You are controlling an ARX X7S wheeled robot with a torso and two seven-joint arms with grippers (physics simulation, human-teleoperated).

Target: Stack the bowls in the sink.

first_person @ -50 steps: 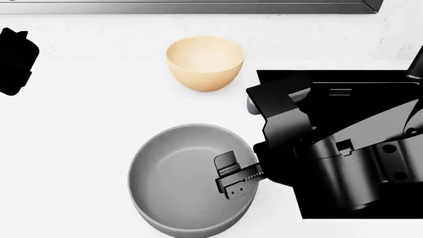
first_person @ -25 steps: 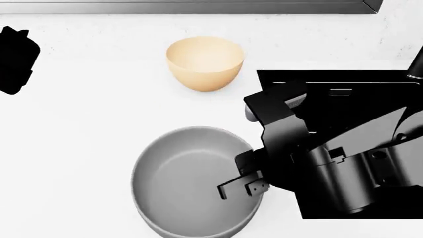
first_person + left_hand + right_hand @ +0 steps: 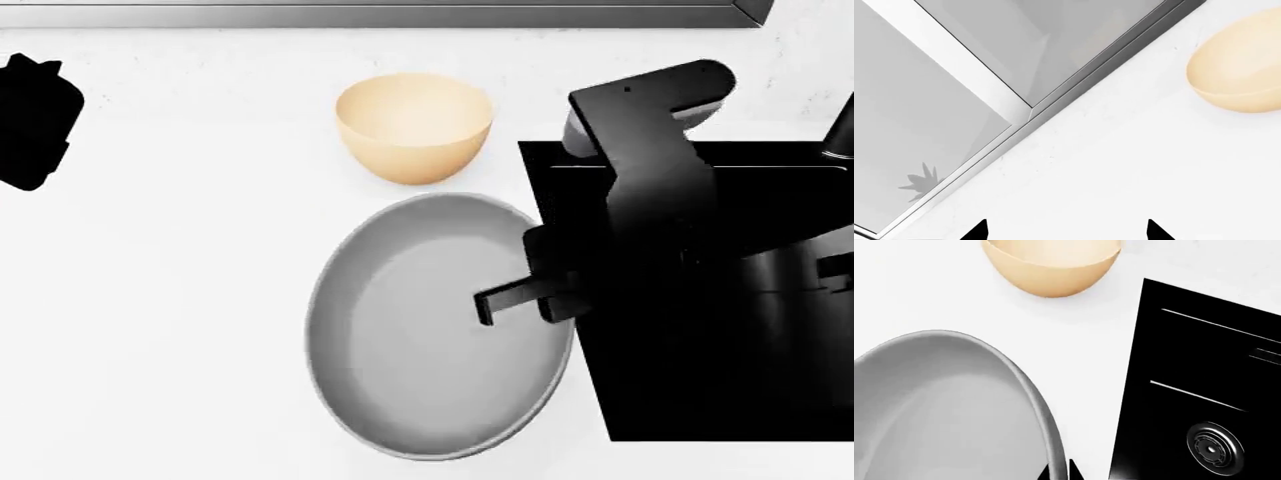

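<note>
The grey bowl (image 3: 434, 325) has lifted and tilted, its rim pinched by the right gripper (image 3: 527, 298); rigid, smooth, liable to swing. Left gripper (image 3: 1066, 231) spread, empty.

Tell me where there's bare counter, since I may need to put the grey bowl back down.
Bare white counter lies left of the grey bowl, reaching the black object at the far left, and behind the tan bowl up to the metal edge. It is crowded between the two bowls and along the sink rim, where the right gripper grips the grey bowl.
</note>
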